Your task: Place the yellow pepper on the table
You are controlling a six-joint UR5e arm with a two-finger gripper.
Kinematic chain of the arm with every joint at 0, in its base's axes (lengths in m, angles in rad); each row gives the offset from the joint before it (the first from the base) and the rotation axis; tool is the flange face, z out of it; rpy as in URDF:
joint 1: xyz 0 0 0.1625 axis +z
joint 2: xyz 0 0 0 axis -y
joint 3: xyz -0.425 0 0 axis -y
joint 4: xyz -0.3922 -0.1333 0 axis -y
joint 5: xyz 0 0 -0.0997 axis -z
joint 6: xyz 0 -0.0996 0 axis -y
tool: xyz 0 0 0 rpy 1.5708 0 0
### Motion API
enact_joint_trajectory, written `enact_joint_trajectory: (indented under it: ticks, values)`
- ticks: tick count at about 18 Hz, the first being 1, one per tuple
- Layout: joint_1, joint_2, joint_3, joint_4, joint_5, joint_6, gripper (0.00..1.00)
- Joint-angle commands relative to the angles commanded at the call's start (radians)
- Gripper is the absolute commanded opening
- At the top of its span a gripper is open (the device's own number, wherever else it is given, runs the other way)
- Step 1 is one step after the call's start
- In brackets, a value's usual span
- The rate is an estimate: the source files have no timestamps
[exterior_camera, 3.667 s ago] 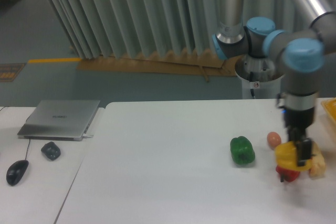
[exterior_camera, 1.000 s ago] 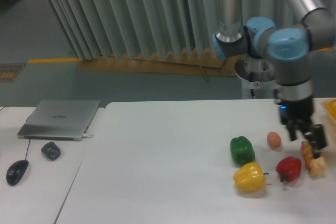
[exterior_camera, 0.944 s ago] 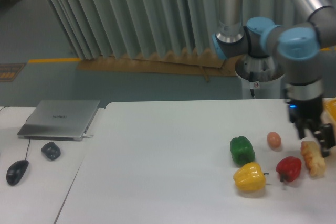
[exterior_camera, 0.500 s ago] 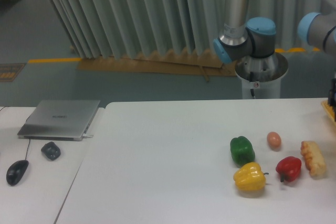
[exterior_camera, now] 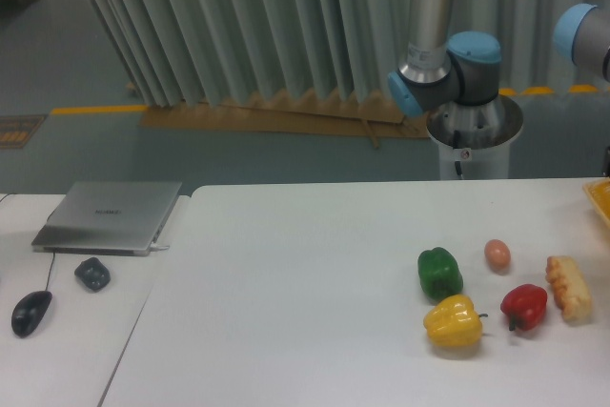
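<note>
— Where's the claw? Spread or pinching?

— I can't see it from here. Only the arm [exterior_camera: 448, 45] shows, with one blue joint [exterior_camera: 583, 37] cut off at the upper right edge of the shot. The claw is out of shot, so I can't say how its fingers stand.

— And the yellow pepper?

— The yellow pepper [exterior_camera: 453, 321] is sitting on the table [exterior_camera: 286, 312], toward the near right part of the top, with nothing gripping it. With no claw in sight I can't place it against the claw. Going by that blue joint instead, it lies well below it and to its left.

— What's around it?

— The green pepper [exterior_camera: 439, 273] is just behind it. They are very close, and I think there's a sliver of gap, though the picture is too soft to be sure. The red pepper [exterior_camera: 524, 306] is just beside it on the side toward the joint, with a narrow strip of table between them. Behind the red one is a small brownish egg-shaped thing [exterior_camera: 497, 254]. Further toward the right edge lies a pale, lumpy oblong piece [exterior_camera: 568, 287].

— Anything else?

— A corner of something yellow [exterior_camera: 600, 195] shows at the table's right edge. Far off to the left, the smaller desk [exterior_camera: 57, 350] holds a closed laptop [exterior_camera: 110, 216], a mouse [exterior_camera: 31, 312] and a small dark object [exterior_camera: 92, 274].
</note>
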Motion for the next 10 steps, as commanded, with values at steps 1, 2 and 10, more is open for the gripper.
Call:
enact_joint_trajectory:
  ticks: [1,2,10]
  values:
    - [0.0,0.0,-0.003,0.002,-0.001,0.0,1.0]
    - [0.002,0.0,-0.002,0.002,-0.002,0.0,1.0]
    - [0.002,0.0,-0.003,0.003,-0.011,-0.002,1.0]
